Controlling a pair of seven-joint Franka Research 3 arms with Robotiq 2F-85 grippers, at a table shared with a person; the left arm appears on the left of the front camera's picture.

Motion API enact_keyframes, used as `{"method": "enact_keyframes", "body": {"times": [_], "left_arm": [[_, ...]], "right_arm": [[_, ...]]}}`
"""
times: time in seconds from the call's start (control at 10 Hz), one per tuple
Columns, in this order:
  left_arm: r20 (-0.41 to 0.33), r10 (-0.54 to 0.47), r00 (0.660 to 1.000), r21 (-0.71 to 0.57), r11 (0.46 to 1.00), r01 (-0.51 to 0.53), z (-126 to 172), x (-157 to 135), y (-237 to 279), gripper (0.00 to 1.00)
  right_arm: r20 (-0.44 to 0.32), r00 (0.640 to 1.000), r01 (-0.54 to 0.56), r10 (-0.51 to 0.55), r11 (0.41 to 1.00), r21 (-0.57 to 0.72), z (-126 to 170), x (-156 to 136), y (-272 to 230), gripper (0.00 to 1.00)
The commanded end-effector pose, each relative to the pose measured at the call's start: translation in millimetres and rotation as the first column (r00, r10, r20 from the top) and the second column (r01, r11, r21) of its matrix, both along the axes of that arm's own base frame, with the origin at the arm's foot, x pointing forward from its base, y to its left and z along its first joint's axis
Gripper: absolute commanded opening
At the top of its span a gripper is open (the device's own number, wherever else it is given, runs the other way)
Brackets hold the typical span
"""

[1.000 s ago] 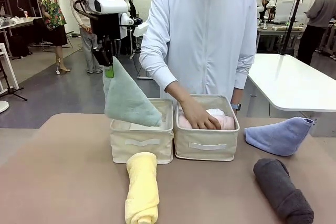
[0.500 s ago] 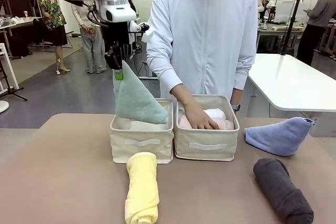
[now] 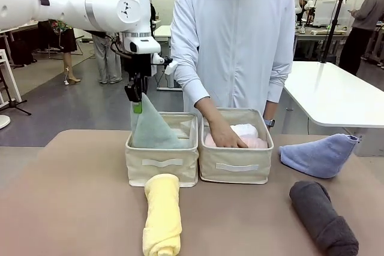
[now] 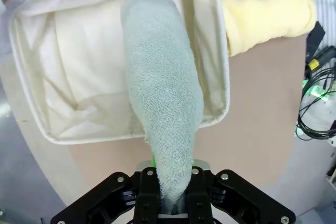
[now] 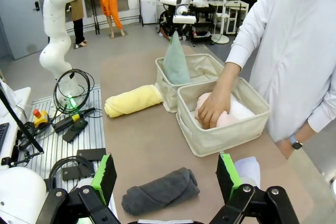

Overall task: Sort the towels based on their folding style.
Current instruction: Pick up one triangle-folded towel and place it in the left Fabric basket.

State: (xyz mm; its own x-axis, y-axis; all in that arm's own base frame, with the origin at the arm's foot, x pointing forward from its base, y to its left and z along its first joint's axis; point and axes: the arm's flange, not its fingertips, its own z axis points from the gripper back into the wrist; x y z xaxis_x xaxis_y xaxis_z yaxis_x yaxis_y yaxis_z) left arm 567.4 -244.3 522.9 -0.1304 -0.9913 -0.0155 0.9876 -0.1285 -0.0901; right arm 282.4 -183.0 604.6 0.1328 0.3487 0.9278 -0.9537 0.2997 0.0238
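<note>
- Six towels on show, and two beige bins side by side mid-table (image 3: 72,196).
- Left gripper (image 3: 137,101) above the left bin (image 3: 162,163), jaws pinched shut on the tip of the green cone towel (image 3: 153,131).
- Left wrist view: green towel (image 4: 163,103) hangs from the gripper (image 4: 170,182), wide end down inside the left bin (image 4: 212,66); can't tell if it touches the floor.
- Yellow roll (image 3: 162,214) lies on the table just in front of the left bin, end toward it.
- Right bin (image 3: 236,169) touches the left bin's side.
- Person's hand (image 3: 227,136) is inside the right bin, on the pink roll (image 3: 257,142); the white roll (image 3: 246,129) lies behind it.
- Blue cone towel (image 3: 321,155) lies on its side on the table, right of the right bin, apart from it.
- Dark grey roll (image 3: 323,217) lies near the front right edge, in front of the blue one.
- Right gripper (image 5: 167,177) has jaws wide apart, nothing between them, above the table near the grey roll (image 5: 160,190).
</note>
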Motion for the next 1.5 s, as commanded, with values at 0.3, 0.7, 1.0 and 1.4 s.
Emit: {"method": "enact_keyframes", "body": {"times": [0.3, 0.7, 1.0, 1.4], "left_arm": [[-0.081, 0.011, 0.997, 0.043, 0.999, -0.007, -46.4, -22.5, -4.5, 0.15], [-0.080, 0.058, 0.995, 0.028, 0.998, -0.056, -75.9, -26.0, -7.1, 0.15], [-0.064, 0.042, 0.997, 0.007, 0.999, -0.041, -77.7, -28.7, -12.1, 0.75], [-0.080, 0.046, 0.996, 0.005, 0.999, -0.046, -78.5, -28.9, -12.2, 1.00]], "right_arm": [[0.024, 1.000, -0.009, 0.009, 1.000, 0.023, 2.2, 2.0, 0.9, 1.00], [0.024, 1.000, -0.009, 0.009, 1.000, 0.023, 2.2, 2.0, 0.9, 1.00], [0.024, 1.000, -0.009, 0.009, 1.000, 0.023, 2.2, 2.0, 0.9, 1.00], [0.024, 1.000, -0.009, 0.009, 1.000, 0.023, 2.2, 2.0, 0.9, 1.00]]}}
